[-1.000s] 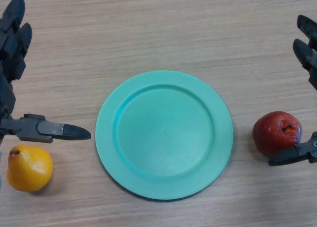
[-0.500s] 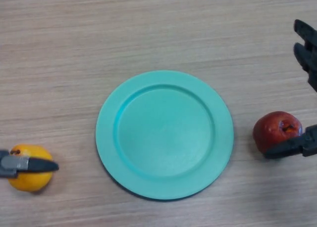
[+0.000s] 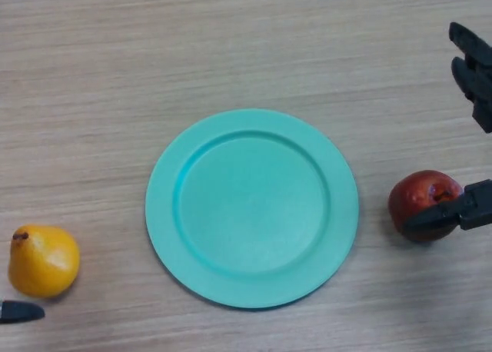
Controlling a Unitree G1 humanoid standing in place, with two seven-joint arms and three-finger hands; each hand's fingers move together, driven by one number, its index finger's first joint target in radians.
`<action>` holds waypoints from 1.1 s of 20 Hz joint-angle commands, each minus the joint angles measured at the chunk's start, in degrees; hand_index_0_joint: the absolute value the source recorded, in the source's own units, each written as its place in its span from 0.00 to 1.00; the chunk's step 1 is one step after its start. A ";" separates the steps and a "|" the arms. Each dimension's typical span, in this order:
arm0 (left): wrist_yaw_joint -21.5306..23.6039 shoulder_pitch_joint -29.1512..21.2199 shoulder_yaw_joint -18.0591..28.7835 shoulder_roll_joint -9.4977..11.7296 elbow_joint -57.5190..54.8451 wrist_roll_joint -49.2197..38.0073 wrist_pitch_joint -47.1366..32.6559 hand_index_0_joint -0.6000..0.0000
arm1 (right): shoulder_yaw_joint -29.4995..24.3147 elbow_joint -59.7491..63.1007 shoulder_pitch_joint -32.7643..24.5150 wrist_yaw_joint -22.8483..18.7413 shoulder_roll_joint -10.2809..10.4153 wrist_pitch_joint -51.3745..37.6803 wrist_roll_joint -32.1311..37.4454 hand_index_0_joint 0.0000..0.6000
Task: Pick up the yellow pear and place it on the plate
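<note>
The yellow pear (image 3: 43, 260) lies on the wooden table at the lower left, its stem end pointing up-left. The teal plate (image 3: 252, 207) sits empty in the middle of the table. Only a small black tip of my left hand (image 3: 19, 312) shows at the bottom left edge, just below the pear and apart from it. My right hand (image 3: 473, 68) is at the right edge, open, with its fingers straight above a red apple (image 3: 419, 202) and its thumb lying across the apple's lower right side.
The red apple lies right of the plate. Bare wooden tabletop (image 3: 231, 44) stretches across the far half and between the pear and the plate.
My left hand has dropped down and left, from above the pear to almost out of view, leaving the pear uncovered. The right hand has barely moved.
</note>
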 commanded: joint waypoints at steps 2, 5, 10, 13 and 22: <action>3.07 -1.55 2.36 3.98 4.83 -0.38 -12.61 1.00 | -2.26 -3.10 -2.57 -2.52 -2.50 -7.93 0.66 0.00; 3.87 -2.52 0.43 6.21 9.76 -2.18 -14.79 1.00 | -1.32 -2.70 -2.93 -2.97 -2.13 -8.33 -0.72 0.00; 8.44 -5.74 -4.93 7.85 17.69 -0.20 -20.47 1.00 | -0.61 -3.32 -2.36 -2.75 -1.50 -7.30 -1.76 0.00; 8.66 -6.60 -6.99 8.28 21.06 -1.97 -23.35 1.00 | -0.86 -4.34 -1.64 -2.94 -1.30 -6.82 -1.42 0.00; 8.38 -11.14 -13.00 9.57 32.25 -3.48 -30.96 1.00 | -3.22 -8.61 0.76 -3.30 -1.36 -6.21 -0.86 0.00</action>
